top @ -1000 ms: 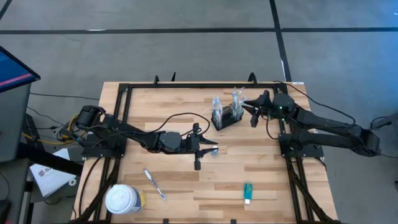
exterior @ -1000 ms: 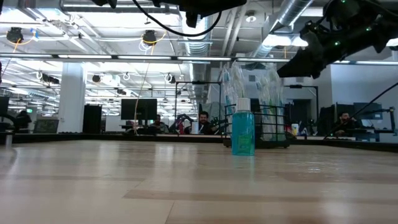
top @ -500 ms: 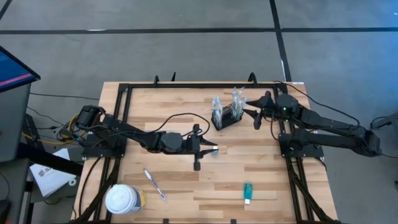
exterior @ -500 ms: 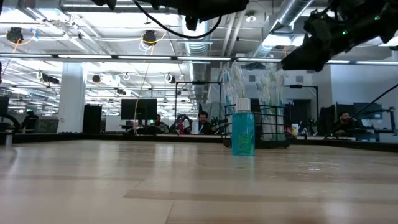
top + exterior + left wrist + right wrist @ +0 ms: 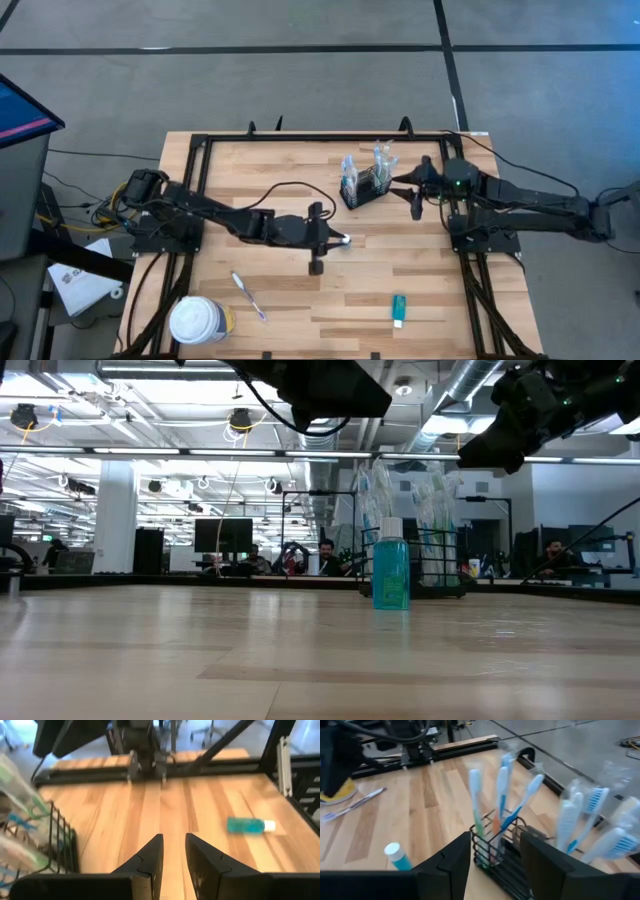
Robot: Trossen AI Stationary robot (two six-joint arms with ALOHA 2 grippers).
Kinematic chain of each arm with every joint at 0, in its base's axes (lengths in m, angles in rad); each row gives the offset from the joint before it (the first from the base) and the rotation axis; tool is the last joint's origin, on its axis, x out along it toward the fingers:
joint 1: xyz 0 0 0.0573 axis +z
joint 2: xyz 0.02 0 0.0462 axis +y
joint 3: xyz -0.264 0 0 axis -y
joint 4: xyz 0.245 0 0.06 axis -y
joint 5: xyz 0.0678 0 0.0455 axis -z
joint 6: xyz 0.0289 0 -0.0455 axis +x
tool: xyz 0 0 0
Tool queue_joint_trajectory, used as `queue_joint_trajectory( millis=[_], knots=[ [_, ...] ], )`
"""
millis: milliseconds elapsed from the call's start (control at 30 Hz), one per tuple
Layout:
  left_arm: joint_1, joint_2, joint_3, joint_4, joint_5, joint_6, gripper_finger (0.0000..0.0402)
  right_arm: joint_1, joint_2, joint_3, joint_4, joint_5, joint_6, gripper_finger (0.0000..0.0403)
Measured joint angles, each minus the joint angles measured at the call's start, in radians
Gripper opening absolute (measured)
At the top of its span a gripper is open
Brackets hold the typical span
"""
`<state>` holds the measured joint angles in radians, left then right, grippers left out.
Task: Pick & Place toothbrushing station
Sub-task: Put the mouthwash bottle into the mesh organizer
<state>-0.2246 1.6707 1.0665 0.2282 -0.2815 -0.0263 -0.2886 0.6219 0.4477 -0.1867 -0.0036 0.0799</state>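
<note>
Teal tube before mesh caddy

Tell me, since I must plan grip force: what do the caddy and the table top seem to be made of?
The caddy looks like thin black wire, probably coated metal: an open grid of slim rods that the toothbrushes show through. The table top looks like wood with a smooth, slightly glossy finish: pale jointed strips with visible grain. Neither material is certain from looks alone.

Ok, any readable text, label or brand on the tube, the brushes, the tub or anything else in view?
None can be read.
Teal tube: no print legible.
Toothbrushes in the caddy: wrappers show no readable text.
White-lidded tub: label too small.
Papers beside the table: print too small.
</note>
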Motion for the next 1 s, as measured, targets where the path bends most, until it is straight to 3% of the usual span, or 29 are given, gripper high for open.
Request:
queue_joint_trajectory(
  millis=[400, 533, 633, 900, 1000],
  knots=[
    [0.098, 0.002, 0.186, -0.388, 0.138, -0.087, 0.0076, 0.066, 0.000, 0.000, -0.001, 0.004, 0.018, 0.0134],
    [0.119, 0.054, 0.261, -0.497, 0.160, -0.087, 0.0076, 0.074, 0.000, 0.000, 0.001, 0.004, 0.018, 0.0127],
    [0.120, 0.131, 0.374, -0.568, 0.166, -0.084, 0.0076, 0.072, 0.000, 0.000, 0.003, 0.004, 0.018, 0.0124],
    [0.115, 0.371, 0.763, -0.976, 0.173, -0.014, 0.0076, 0.073, 0.000, 0.000, -0.006, 0.004, 0.018, 0.0123],
    [0.111, 0.429, 0.868, -1.037, 0.167, 0.008, 0.0076, 0.073, 0.001, 0.000, -0.021, 0.004, 0.018, 0.0123]
  ],
)
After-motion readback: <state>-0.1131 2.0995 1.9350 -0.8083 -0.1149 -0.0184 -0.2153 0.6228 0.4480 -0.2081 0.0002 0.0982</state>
